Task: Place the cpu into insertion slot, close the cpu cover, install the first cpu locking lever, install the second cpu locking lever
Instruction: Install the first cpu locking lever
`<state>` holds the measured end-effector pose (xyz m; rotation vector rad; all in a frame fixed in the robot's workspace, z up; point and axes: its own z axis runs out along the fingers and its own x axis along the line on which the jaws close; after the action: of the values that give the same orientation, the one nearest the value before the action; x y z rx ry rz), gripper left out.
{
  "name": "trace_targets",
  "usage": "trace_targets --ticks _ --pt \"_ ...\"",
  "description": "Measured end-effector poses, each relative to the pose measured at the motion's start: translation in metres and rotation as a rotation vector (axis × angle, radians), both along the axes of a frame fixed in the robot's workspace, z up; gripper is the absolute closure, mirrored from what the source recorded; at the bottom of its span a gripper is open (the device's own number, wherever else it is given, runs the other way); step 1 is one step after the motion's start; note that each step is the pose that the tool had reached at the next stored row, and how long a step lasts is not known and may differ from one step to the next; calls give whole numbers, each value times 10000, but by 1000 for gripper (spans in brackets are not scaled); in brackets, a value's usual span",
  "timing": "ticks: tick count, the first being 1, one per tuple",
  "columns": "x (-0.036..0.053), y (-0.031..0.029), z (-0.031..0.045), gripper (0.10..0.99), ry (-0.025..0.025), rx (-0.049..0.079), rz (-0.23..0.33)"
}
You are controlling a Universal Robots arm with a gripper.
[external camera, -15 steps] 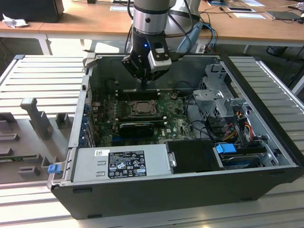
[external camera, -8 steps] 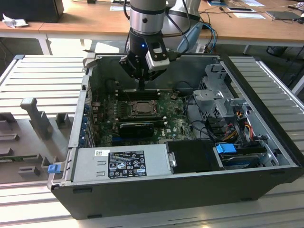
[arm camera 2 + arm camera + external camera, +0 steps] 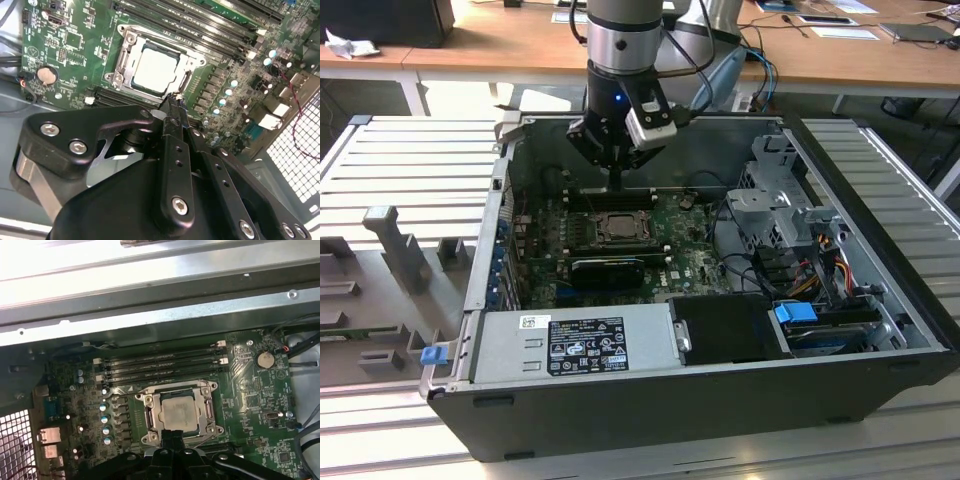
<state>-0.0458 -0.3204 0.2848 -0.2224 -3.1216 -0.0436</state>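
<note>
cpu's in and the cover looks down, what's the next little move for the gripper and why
Probably a short, slow move sideways with the gripper, toward the locking lever. Its shut fingertips hover well above the cpu cover, which already lies flat over the seated cpu. The tips press on nothing, so keep the move small.

cpu (image 3: 176, 415) is sat in the slot (image 3: 149, 418) with the cover (image 3: 180, 391) lying flat around it, pale metal top showing through the window. gripper (image 3: 173, 436) comes in with its dark fingers together, tip well above the cover, not touching it. Black RAM banks (image 3: 160, 365) run beside the slot, coin cell (image 3: 264, 359) one side, row of capacitors (image 3: 105, 415) the other, grey case wall (image 3: 150, 295) beyond
</note>
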Motion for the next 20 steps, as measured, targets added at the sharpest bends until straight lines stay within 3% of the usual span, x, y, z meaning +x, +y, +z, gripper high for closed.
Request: trace_targets --ticks 2,4,7,8,20 --pt "-85 0 -11 980 -126 100 0" --pt "-114 1 -24 980 -131 171 128" --pt "-116 0 -74 980 -121 177 1163" --pt "-140 0 -90 980 -120 178 1277" --pt "-338 -1 -101 980 -122 181 1280"
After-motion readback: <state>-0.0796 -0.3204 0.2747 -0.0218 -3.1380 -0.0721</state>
